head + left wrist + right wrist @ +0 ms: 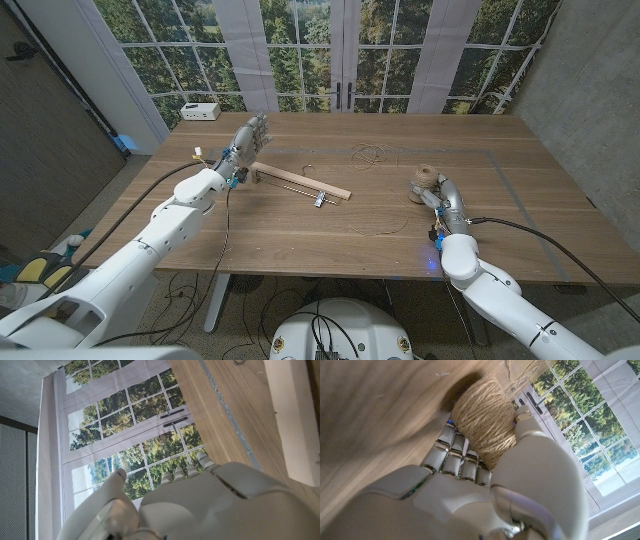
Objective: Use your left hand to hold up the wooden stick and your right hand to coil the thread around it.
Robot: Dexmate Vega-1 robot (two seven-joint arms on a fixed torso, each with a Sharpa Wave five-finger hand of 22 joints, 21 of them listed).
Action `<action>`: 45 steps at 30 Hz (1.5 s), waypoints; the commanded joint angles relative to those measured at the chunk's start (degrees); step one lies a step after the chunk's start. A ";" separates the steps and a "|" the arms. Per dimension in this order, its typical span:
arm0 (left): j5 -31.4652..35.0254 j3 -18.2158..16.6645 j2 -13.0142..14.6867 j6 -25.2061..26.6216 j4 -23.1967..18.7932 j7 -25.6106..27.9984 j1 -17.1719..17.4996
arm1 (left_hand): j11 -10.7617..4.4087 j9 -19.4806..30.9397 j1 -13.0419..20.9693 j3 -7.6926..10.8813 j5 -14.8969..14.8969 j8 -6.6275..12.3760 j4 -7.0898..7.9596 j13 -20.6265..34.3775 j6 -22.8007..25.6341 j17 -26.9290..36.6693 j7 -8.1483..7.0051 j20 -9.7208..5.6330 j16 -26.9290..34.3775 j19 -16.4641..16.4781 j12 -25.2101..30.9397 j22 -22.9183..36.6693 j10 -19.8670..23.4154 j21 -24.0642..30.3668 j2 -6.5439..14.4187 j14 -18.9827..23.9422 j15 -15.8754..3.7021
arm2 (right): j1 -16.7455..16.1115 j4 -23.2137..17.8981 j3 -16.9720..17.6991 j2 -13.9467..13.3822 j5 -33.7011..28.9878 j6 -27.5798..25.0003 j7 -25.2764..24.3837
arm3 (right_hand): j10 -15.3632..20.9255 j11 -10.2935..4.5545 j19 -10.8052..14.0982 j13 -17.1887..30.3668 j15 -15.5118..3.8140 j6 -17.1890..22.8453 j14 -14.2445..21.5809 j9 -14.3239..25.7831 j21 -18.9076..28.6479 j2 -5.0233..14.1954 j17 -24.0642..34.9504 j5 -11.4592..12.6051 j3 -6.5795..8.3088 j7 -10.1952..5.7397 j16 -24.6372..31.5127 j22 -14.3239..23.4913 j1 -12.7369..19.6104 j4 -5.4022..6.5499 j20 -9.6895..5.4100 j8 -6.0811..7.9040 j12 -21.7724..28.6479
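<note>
The wooden stick (302, 186) lies flat on the table, slanting from left of centre toward the middle; its pale face (295, 415) also shows in the left wrist view. My left hand (248, 142) is raised just beyond the stick's left end with its fingers apart and nothing in it; its palm side shows in the wrist view. Over on the right, my right hand (436, 194) wraps around a spool of brown twine (428, 179). In the right wrist view the fingers (455, 457) and thumb curl around the spool (482, 422). Loose thread (374, 226) curves across the table toward the stick.
A loop of thread (369, 154) lies on the far middle of the table. A white box (200, 111) sits at the back left corner. A small metal piece (318, 201) sits on a thin rod beside the stick. Grey tape lines (505, 175) mark the tabletop. Windows stand behind.
</note>
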 commanded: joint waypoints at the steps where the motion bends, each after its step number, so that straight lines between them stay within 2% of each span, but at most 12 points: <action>1: 6.81 3.05 6.65 4.67 -2.21 -2.87 -3.65 | -0.05 0.20 4.11 1.80 -1.56 0.89 -3.43 0.12 1.30 0.05 -0.50 0.89 0.34 1.51 0.54 0.17 -0.03 -0.47 0.12 0.15 1.09 | -1.20 -1.74 1.34 -0.24 -1.01 3.35 -2.66 | 3.97 -0.25 1.46 0.14 -12.73 7.95 13.77 0.13 1.16 4.78 4.11 -0.67 4.68 -3.63 0.57 0.17 2.66 4.20 -0.82 0.76 0.92; 2: 7.09 3.19 7.13 5.37 -2.77 -3.04 -3.82 | 0.25 0.19 4.89 2.13 -1.83 0.94 -4.11 0.12 1.60 0.05 -0.48 1.25 0.34 1.63 0.65 0.19 0.41 -0.54 0.12 0.35 1.20 | -1.31 -2.09 1.45 -0.31 -1.16 3.10 -2.74 | 5.01 0.18 1.90 0.13 -12.82 9.08 14.10 0.13 1.54 4.91 4.24 -0.81 5.00 -3.73 0.57 0.21 2.61 4.51 -0.97 0.95 1.14; 3: 6.65 3.06 7.18 5.89 -3.16 -3.12 -3.76 | -1.05 0.19 6.75 2.94 -2.37 1.00 -5.66 0.13 2.17 0.06 -0.46 1.56 0.20 1.92 0.58 0.25 0.59 -0.71 0.33 0.44 1.12 | -1.49 -2.43 1.61 -0.44 -1.32 3.05 -2.80 | 6.38 0.63 1.92 0.12 -12.94 10.54 14.78 0.13 1.81 4.93 4.42 -0.97 5.41 -3.77 0.71 0.25 2.63 4.80 -1.02 1.19 1.45; 4: 6.07 2.76 6.80 5.56 -3.18 -3.03 -3.54 | 0.17 0.20 8.44 3.59 -2.86 1.16 -7.12 0.14 3.22 0.07 -0.22 1.80 0.37 2.36 0.74 0.34 1.40 -0.79 0.37 1.27 0.89 | -1.63 -2.63 1.75 -0.54 -1.44 3.21 -2.83 | 7.31 0.52 2.10 0.12 -12.83 11.46 15.18 0.12 2.08 4.83 4.54 -1.11 5.63 -3.34 0.75 0.28 2.53 5.05 -1.00 1.29 1.63; 7: 8.23 3.33 8.65 7.24 -4.92 -2.92 -4.27 | -0.76 0.23 10.91 4.37 -3.42 1.37 -9.28 0.15 5.22 0.08 0.20 2.21 0.63 3.72 1.00 0.50 2.94 -0.63 0.34 3.17 0.83 | -2.08 -3.44 2.14 -0.71 -1.98 3.21 -3.17 | 9.30 0.85 2.34 0.11 -12.86 13.32 16.31 0.11 2.64 4.86 4.77 -1.34 6.28 -3.22 0.91 0.33 2.49 5.54 -1.06 1.43 2.02; 9: 9.42 3.89 10.15 8.74 -5.77 -4.14 -5.27 | -0.21 0.24 11.91 4.60 -3.58 1.43 -10.12 0.15 6.20 0.08 0.48 2.28 0.77 4.47 1.08 0.57 3.60 -0.49 0.31 4.23 0.83 | -2.38 -4.03 2.40 -0.80 -2.26 3.09 -3.30 | 10.09 0.91 2.76 0.11 -12.61 14.39 16.71 0.10 3.09 4.90 4.93 -1.45 6.67 -2.95 0.90 0.36 2.46 5.84 -1.13 1.49 2.08; 10: 10.16 4.61 10.92 8.78 -5.51 -6.27 -6.36 | -1.00 0.25 12.52 4.74 -3.64 1.52 -10.58 0.15 6.97 0.08 0.60 2.38 0.73 4.66 1.08 0.61 3.92 -0.51 0.34 4.57 0.85 | -2.48 -4.22 2.48 -0.89 -2.51 3.12 -3.34 | 10.44 0.96 2.73 0.10 -12.63 14.68 16.86 0.10 3.20 4.86 5.01 -1.48 6.84 -3.01 0.92 0.37 2.53 5.87 -1.13 1.45 2.12; 16: 13.11 4.53 12.25 9.67 -8.22 -3.83 -5.90 | -1.24 0.30 16.22 5.75 -3.57 2.01 -12.70 0.16 10.49 0.11 1.94 2.95 0.99 6.35 1.27 0.70 5.71 -0.25 0.64 7.07 1.45 | -2.92 -4.72 2.91 -0.83 -3.30 3.70 -3.56 | 11.10 1.10 2.52 0.10 -12.38 15.48 16.71 0.10 3.44 4.77 5.18 -1.58 7.24 -2.96 0.68 0.39 2.52 6.10 -1.05 1.36 2.11; 24: 18.89 4.10 16.26 14.80 -14.50 0.92 -4.68 | 0.29 0.36 20.97 6.50 -3.57 2.26 -13.76 0.25 13.78 0.21 2.41 4.29 1.36 8.67 2.11 0.86 9.77 0.28 0.28 10.88 2.33 | -3.08 -4.86 2.98 -0.78 -5.05 5.48 -3.78 | 13.64 1.23 2.10 0.11 -12.14 18.76 17.50 0.13 4.01 4.55 5.71 -1.81 7.83 -2.95 0.78 0.40 2.39 6.55 -0.99 1.74 2.52; 28: 20.89 4.01 18.20 17.59 -16.71 1.44 -4.53 | 0.24 0.37 21.96 6.63 -3.57 2.42 -13.85 0.27 14.70 0.22 2.70 4.53 1.38 8.90 2.20 0.87 10.43 0.30 0.20 11.48 2.29 | -3.16 -5.36 2.98 -0.84 -6.09 5.30 -3.77 | 15.59 1.36 1.85 0.13 -12.19 21.44 18.78 0.18 4.44 4.49 6.12 -1.94 8.07 -2.99 1.21 0.41 2.20 6.87 -0.98 2.16 2.89; 38: 27.59 6.26 21.68 23.86 -20.59 0.07 -6.11 | 0.10 0.40 25.36 6.96 -3.61 2.55 -13.94 0.31 17.01 0.26 2.96 4.75 1.64 10.01 2.63 0.91 13.16 0.49 -0.02 14.02 1.81 | -3.40 -6.32 3.04 -0.47 -7.44 4.45 -3.63 | 16.53 1.21 2.10 0.14 -12.61 22.33 19.66 0.20 5.09 4.39 6.35 -1.97 8.45 -3.05 1.31 0.40 2.17 7.01 -1.09 1.83 2.83; 45: 33.79 8.97 22.67 28.85 -22.96 -1.51 -8.40 | -1.31 0.43 30.86 6.89 -3.83 2.52 -14.05 0.39 20.61 0.40 2.34 4.27 2.47 12.37 3.19 1.01 17.73 1.15 -0.77 19.54 -1.13 | -3.54 -7.34 2.92 -0.45 -8.48 3.60 -3.43 | 17.20 1.22 2.46 0.15 -12.67 22.86 20.33 0.23 5.68 4.27 6.45 -1.98 8.74 -3.16 1.31 0.39 2.16 7.05 -1.48 1.51 2.74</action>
